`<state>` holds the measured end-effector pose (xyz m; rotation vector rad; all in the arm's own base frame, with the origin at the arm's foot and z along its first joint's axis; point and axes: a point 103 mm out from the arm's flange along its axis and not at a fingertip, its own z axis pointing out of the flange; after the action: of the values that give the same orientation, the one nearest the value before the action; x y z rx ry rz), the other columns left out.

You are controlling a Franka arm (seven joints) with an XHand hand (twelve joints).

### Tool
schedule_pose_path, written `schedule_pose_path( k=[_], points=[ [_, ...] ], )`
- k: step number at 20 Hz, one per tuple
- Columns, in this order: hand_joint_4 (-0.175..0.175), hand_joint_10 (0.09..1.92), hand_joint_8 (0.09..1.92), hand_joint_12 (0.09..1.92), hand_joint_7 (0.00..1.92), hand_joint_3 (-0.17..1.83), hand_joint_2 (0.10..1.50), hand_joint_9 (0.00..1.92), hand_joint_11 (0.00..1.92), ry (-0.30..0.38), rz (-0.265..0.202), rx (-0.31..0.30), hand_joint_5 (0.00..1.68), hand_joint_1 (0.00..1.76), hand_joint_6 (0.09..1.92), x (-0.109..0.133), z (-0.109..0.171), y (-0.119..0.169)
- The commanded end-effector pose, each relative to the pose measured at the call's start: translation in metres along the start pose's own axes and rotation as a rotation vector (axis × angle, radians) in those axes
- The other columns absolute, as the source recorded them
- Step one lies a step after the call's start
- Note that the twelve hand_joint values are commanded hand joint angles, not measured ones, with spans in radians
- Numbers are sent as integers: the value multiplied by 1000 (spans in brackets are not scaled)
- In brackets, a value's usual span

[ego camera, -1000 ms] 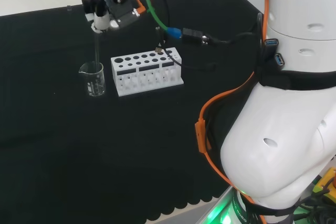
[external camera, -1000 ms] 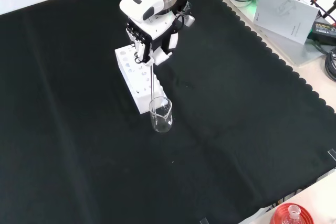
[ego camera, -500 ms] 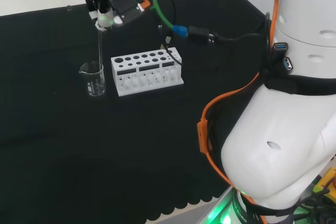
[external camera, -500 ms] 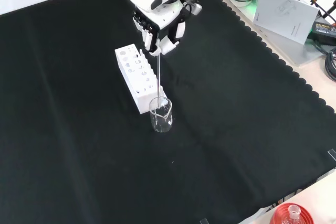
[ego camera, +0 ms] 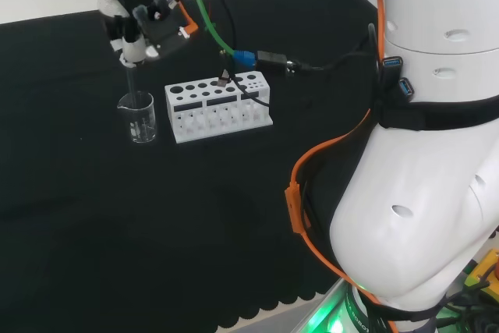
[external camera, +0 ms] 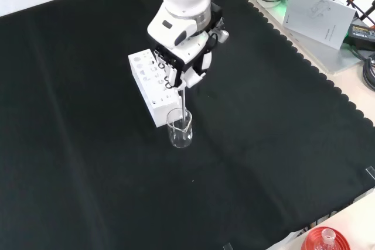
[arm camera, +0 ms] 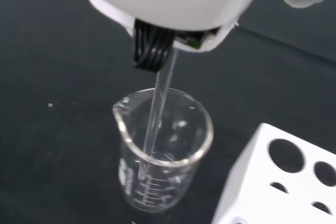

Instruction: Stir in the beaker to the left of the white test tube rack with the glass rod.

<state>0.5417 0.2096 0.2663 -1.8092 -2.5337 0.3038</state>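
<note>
— Hand (external camera: 183,65) first: what is it doing?

— Its fingers are curled round the upper end of the glass rod (arm camera: 156,116), pinching it. It hangs above the beaker (external camera: 180,128), palm turned down toward the cloth. In the head view the hand (ego camera: 139,27) sits above the beaker (ego camera: 140,117), with the rod (ego camera: 132,83) dropping almost straight into it.

— Where does the beaker stand?

— On the black cloth (external camera: 88,162), well in from its edges, just beside the short end of the white test tube rack (external camera: 151,83). In the head view it is to the left of the rack (ego camera: 218,105).

— And the rod's lower end?

— The wrist view shows it inside the beaker (arm camera: 163,156), leaning toward the near wall, low by the bottom.

— How would you expect these to handle?

— Both look like thin glass: light, stiff, smooth and breakable. The rod is best held high up, as it is. The beaker seems light enough to slide or tip if the rod pushes its wall, so small circles look wise.
</note>
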Motion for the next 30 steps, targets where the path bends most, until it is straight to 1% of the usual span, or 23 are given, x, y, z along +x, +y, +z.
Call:
schedule_pose_path(
  k=[1,3,6,8,10,11,12,14,17,18,19,22,24,27,28,30],
  points=[
    [-175,154,572,381,1482,917,500,1774,1695,29,-29,-71,1192,1334,791,-6,-12,-6],
    [-175,153,572,380,1482,917,500,1775,1695,20,-26,-57,1192,1334,791,-3,-13,-2],
    [-175,152,571,380,1482,917,500,1775,1695,22,-19,-52,1192,1334,791,5,-18,13],
    [-175,151,570,379,1482,917,500,1775,1695,22,-9,-61,1192,1334,791,1,-21,15],
    [-175,150,570,379,1483,917,500,1775,1695,19,-2,-69,1192,1334,791,-5,-22,12],
    [-175,150,570,379,1483,917,500,1776,1695,34,6,-84,1192,1334,791,-20,-19,3],
    [-175,150,570,379,1483,917,500,1776,1695,34,5,-83,1193,1334,791,-25,-19,-1],
    [-175,149,569,379,1483,917,500,1776,1695,21,3,-73,1193,1334,791,-21,-20,2],
    [-175,148,569,378,1483,917,500,1777,1695,17,0,-78,1193,1334,791,-8,-25,6],
    [-175,148,569,378,1483,917,500,1777,1695,40,7,-91,1193,1334,791,-24,-23,-5],
    [-175,147,569,378,1483,916,500,1777,1696,40,6,-92,1193,1334,791,-30,-22,-9],
    [-175,146,568,377,1484,916,500,1777,1696,20,3,-81,1193,1334,790,-26,-24,-5],
    [-175,145,568,377,1484,916,500,1778,1696,37,7,-95,1193,1334,790,-34,-24,-12],
    [-175,144,568,376,1484,916,501,1779,1696,20,4,-86,1193,1334,790,-29,-26,-10],
    [-175,143,568,376,1484,916,501,1779,1696,35,9,-98,1193,1334,790,-33,-25,-13],
    [-175,142,567,376,1484,915,501,1779,1696,37,8,-101,1193,1334,789,-34,-25,-16]
  ],
)
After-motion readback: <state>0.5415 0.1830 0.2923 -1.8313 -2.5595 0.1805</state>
